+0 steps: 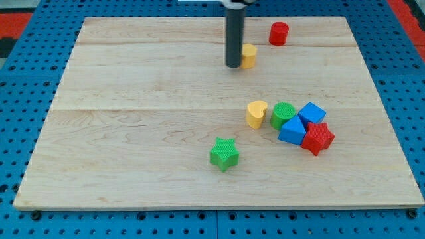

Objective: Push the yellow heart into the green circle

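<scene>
The yellow heart (pixel 256 113) lies right of the board's middle, just left of the green circle (pixel 282 115), with a narrow gap or light contact between them. My tip (pixel 233 66) is near the view's top, well above the heart, touching the left side of a second yellow block (pixel 249 56) whose shape is partly hidden by the rod.
A red cylinder-like block (pixel 279 33) sits at the top right. Two blue blocks (pixel 311 113) (pixel 291 131) and a red star-like block (pixel 318 138) crowd the green circle's right side. A green star (pixel 224 154) lies below the middle. The wooden board (pixel 133 133) rests on blue pegboard.
</scene>
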Available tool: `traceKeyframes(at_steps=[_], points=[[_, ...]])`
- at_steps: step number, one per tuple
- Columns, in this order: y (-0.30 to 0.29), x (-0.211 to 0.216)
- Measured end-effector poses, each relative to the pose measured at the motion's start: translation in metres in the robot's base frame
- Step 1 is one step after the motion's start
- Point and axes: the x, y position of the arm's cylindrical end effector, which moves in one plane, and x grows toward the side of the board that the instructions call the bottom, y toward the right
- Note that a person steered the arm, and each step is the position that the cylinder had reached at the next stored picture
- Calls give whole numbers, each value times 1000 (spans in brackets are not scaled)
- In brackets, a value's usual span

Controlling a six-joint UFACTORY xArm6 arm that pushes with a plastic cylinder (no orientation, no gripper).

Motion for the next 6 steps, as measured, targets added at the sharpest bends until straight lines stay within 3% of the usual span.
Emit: traceKeyframes(at_steps=[2,3,5,6], points=[[59,-49],[55,-35],[-48,6],[-79,82]])
